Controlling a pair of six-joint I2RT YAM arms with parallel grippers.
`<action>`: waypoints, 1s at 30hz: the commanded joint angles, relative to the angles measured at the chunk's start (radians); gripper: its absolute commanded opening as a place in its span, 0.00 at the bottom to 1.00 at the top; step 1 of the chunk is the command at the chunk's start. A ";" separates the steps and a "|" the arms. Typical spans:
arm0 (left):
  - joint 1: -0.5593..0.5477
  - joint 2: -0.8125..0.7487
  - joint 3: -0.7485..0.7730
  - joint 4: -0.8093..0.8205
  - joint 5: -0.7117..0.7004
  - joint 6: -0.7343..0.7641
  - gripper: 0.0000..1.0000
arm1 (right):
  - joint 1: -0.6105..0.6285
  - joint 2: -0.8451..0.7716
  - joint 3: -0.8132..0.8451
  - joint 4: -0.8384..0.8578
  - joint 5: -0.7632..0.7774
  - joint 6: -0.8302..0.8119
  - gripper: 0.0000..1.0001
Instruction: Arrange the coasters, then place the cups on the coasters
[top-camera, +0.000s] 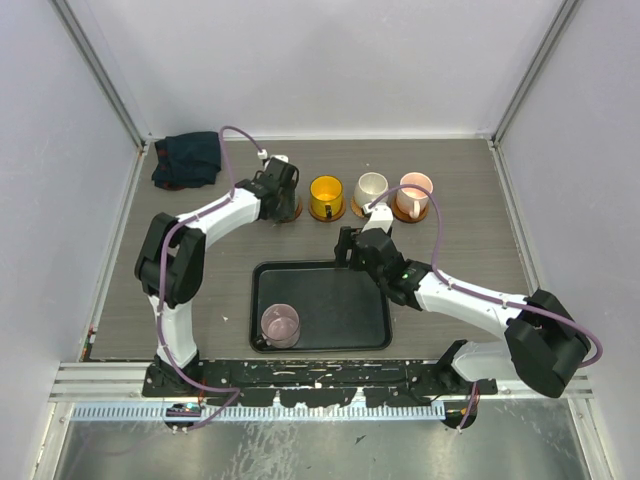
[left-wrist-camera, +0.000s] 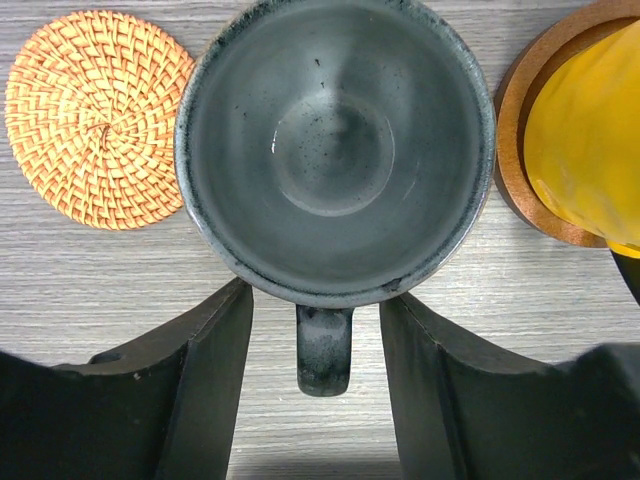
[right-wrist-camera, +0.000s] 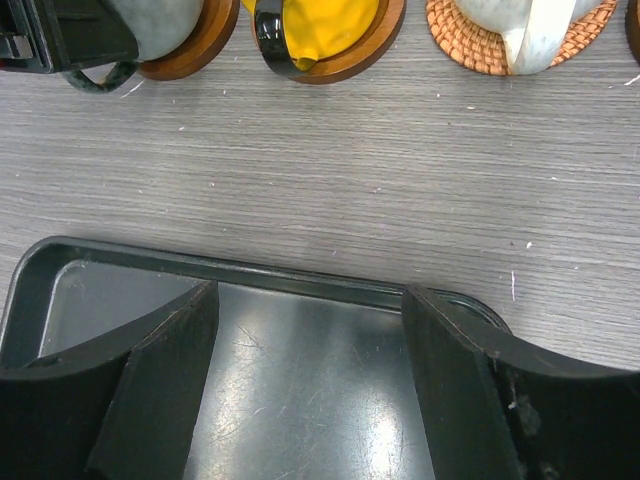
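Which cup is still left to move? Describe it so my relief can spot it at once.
Find the black tray in the middle of the table. In its near left corner stands the mauve cup, alone. It is the only cup in the tray; the others, like the yellow cup, sit in a row beyond it.

Left wrist view: grey-green cup (left-wrist-camera: 335, 150) beyond left fingers (left-wrist-camera: 215, 390) hides own coaster (right-wrist-camera: 205, 45). Yellow cup (left-wrist-camera: 590, 140) cut by right edge. Top view: left fingers cover same grey-green cup.
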 joint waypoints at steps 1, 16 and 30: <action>0.006 -0.069 0.004 0.044 -0.024 -0.011 0.55 | 0.003 -0.016 -0.004 0.045 0.001 0.017 0.78; 0.004 -0.298 -0.147 0.038 0.002 -0.007 0.86 | 0.004 -0.051 0.021 0.002 0.060 -0.008 0.79; -0.081 -0.812 -0.572 -0.030 0.248 0.030 0.92 | -0.117 -0.161 0.069 -0.062 0.139 -0.031 0.93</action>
